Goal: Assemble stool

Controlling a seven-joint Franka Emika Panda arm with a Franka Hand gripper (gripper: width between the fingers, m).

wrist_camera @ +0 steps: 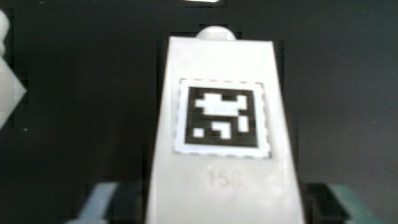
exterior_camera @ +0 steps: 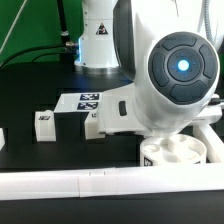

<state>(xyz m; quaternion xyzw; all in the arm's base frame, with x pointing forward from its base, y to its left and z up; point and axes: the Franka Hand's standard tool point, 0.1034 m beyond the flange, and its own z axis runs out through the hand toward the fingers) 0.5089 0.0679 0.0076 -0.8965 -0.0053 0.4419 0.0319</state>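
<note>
In the wrist view a white blocky stool leg [wrist_camera: 222, 110] with a black-and-white marker tag lies lengthwise between my fingers, a small peg at its far end. My gripper [wrist_camera: 221, 205] is open around its near end, with a dark gap between the leg and each fingertip [wrist_camera: 103, 202]. In the exterior view this leg [exterior_camera: 106, 122] lies on the black table under the arm, whose bulky wrist hides the gripper. Another leg [exterior_camera: 45, 122] lies towards the exterior view's left. The round white seat disc [exterior_camera: 182, 153] with recesses sits at the front right.
The marker board [exterior_camera: 84, 101] lies flat behind the legs. A long white rail [exterior_camera: 70, 184] runs along the table's front edge. The robot base [exterior_camera: 98, 40] stands at the back. A white piece [wrist_camera: 7, 95] shows at the edge of the wrist view.
</note>
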